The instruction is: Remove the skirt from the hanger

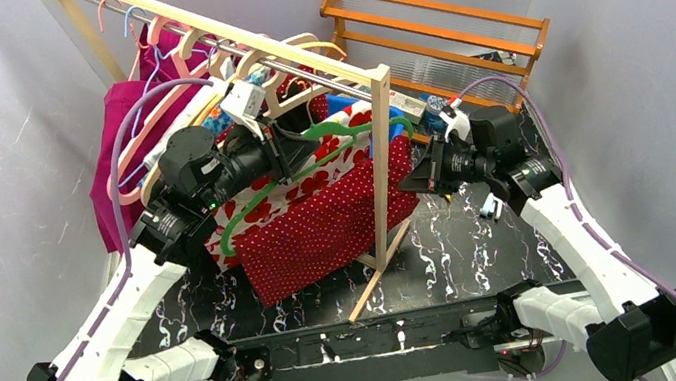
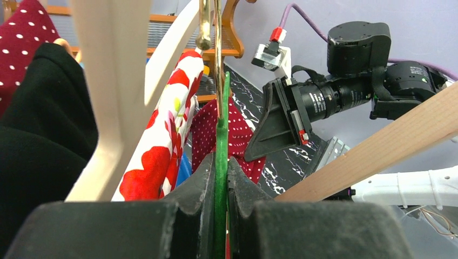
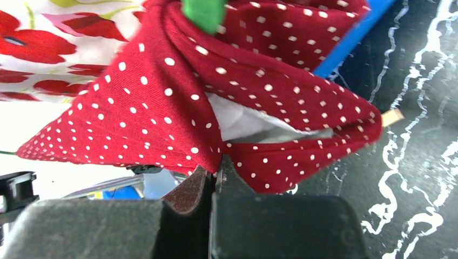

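The skirt [image 1: 320, 229] is red with white dots and hangs on a green hanger [image 1: 337, 130] beside the wooden rack. My left gripper [image 1: 283, 153] is shut on the hanger; in the left wrist view its jaws [image 2: 220, 162] pinch the green bar [image 2: 221, 124], with the skirt [image 2: 208, 135] just beyond. My right gripper [image 1: 405, 180] is at the skirt's right corner. In the right wrist view that gripper [image 3: 216, 164] is shut on a fold of the skirt's lower edge [image 3: 162, 108], and the hanger's green tip [image 3: 204, 13] pokes out above.
A wooden clothes rack post [image 1: 381, 164] stands right next to the skirt, its rail carrying several hangers and a magenta garment [image 1: 116, 153]. A white garment with red flowers [image 2: 167, 140] hangs behind the skirt. An orange wooden rack [image 1: 436, 24] is at the back right. The table [image 1: 463, 243] is black marbled.
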{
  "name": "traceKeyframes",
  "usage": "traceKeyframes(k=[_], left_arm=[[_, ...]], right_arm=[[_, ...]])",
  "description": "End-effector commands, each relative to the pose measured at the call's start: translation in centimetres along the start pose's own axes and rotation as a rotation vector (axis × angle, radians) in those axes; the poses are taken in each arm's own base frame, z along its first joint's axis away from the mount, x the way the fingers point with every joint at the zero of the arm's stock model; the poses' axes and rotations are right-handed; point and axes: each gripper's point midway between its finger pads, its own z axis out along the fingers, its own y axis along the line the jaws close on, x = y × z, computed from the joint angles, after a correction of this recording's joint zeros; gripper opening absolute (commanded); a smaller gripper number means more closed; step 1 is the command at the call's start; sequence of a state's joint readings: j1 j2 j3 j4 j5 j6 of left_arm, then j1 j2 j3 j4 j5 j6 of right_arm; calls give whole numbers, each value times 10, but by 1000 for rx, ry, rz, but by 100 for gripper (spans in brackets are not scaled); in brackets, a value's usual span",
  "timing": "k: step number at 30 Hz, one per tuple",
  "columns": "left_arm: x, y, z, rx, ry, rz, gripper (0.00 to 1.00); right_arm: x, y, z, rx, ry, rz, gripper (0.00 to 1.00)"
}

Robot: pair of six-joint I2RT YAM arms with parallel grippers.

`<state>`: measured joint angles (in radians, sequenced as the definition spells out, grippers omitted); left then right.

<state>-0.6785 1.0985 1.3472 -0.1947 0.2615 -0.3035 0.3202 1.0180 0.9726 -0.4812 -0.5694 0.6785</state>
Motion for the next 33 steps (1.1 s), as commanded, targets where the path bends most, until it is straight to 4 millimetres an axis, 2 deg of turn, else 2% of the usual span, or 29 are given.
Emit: traceKeyframes(k=[1,5,8,11,18,24,33], left_arm=[[-70,-13,-30,-14,-259,63,0],[-82,-27,-40,42,-290,106,0],[-91,-40,-46,99,-317,129,0],[-99,-51,-56,142,-349,154,0],[-112,-64,-75,175,-401,180,0],[-116,-63,-89,151,-447,200,0],[-121,-59,-101,109,-468,213,0]], right_arm=[[6,-32,-16,190,-51,-19,0],[-5,-74,-34,418,-176,-43,0],[-18,-92,-47,522,-296,-47,0],[-38,-96,-52,551,-413,-58,0],[-70,-127,-70,775,-536,-55,0],[-94,-135,-102,915,-638,-114,0],[-115,-159,-152,1094,-729,-106,0]])
